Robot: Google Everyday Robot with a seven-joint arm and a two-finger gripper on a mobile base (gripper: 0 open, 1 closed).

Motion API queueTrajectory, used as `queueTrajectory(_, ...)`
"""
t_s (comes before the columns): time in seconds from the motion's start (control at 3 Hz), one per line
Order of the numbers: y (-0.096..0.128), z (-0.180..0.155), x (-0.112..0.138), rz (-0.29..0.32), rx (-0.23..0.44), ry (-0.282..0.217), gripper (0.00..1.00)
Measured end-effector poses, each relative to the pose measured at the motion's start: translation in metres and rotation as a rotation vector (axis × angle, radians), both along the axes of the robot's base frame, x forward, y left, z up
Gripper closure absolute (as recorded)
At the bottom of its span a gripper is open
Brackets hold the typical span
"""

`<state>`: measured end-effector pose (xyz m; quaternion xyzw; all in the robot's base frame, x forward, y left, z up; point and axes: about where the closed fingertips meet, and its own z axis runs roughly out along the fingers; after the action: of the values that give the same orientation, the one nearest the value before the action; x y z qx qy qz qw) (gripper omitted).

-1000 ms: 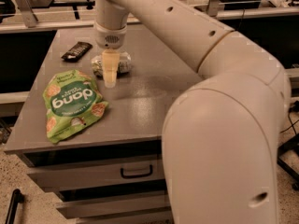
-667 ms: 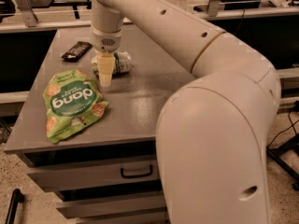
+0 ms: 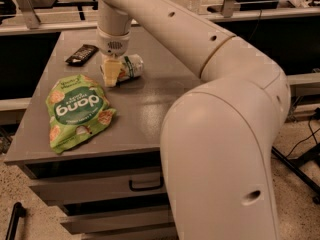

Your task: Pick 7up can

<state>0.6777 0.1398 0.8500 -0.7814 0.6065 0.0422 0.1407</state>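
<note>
Lying left-right, 7up can point(image 3: 132, 67) under end effector point(image 3: 111, 77).

Dim warm light, pale sheen on table point(image 3: 150, 109); gripper point(image 3: 112, 76) low beside the 7up can point(image 3: 133, 66)

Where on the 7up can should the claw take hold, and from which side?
Probably across its round body, mid-length, coming from above: the 7up can lies on its side, so its curved wall faces up. The claw hangs over one end of it.
</note>
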Motion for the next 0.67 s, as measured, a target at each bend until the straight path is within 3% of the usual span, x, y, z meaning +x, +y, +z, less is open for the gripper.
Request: queueTrajectory(0.67,-0.029,0.030,0.001,-0.028,0.065,-0.006,0.82)
